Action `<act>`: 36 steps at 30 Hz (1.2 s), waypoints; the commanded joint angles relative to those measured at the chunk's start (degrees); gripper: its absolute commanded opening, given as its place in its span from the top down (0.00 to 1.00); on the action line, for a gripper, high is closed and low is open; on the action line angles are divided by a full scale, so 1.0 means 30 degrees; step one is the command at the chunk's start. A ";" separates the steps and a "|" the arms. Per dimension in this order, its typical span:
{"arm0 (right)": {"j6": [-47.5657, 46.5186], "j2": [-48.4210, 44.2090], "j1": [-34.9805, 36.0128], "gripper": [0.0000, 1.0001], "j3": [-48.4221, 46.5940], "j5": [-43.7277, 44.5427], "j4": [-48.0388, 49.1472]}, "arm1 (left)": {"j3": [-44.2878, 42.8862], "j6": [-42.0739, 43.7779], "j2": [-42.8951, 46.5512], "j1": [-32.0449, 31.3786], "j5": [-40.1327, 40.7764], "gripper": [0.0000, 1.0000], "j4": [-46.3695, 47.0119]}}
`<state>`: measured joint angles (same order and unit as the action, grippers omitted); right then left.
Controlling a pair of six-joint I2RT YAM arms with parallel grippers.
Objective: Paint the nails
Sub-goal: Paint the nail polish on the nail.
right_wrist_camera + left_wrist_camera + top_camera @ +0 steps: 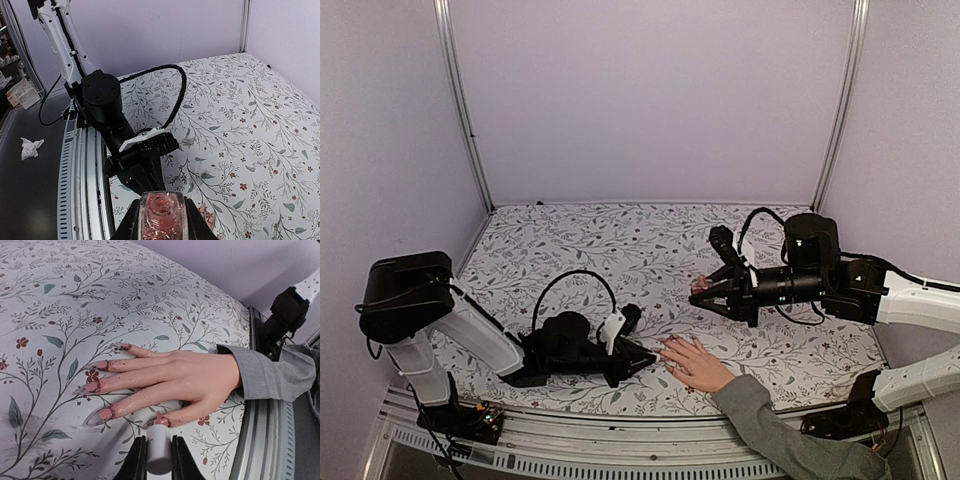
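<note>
Pink polish coats the nails (103,365) of the hand (195,377), flat with fingers (145,362) toward 9 o'clock. Left gripper (158,463) clamps a white brush (159,445) at 6 o'clock, seemingly on the thumbnail (161,421); right gripper (161,229) grips the open bottle (162,212). Next: one light, centred stroke.

No writing, brand, number or sign can be read in any view. The white cap (159,460) gripped in the left hand (156,441) is plain. The glittery pink bottle (162,225) gripped in the right hand (162,202) shows no legible label. A pale box (20,92) at the left edge of the right wrist view bears marks too blurred to read.
</note>
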<state>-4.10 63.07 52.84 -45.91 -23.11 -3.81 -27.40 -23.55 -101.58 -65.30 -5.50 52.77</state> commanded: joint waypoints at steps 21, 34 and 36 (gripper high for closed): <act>-0.0011 -0.0133 -0.0094 1.00 -0.0077 -0.0039 0.0409 | -0.1466 0.1054 -0.1039 -0.0793 0.0441 1.00 -0.1964; -0.0011 -0.0134 -0.0093 1.00 -0.0048 -0.0059 0.0435 | -0.1025 0.1141 -0.0422 -0.0908 0.0397 1.00 -0.2122; -0.0016 -0.0134 -0.0094 1.00 -0.0055 -0.0059 0.0428 | -0.0987 0.1213 -0.0374 -0.0957 0.0315 1.00 -0.2073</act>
<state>-4.10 63.07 52.84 -45.91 -23.11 -3.81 -30.96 -21.02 -103.96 -67.16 -4.49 47.05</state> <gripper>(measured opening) 0.209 0.131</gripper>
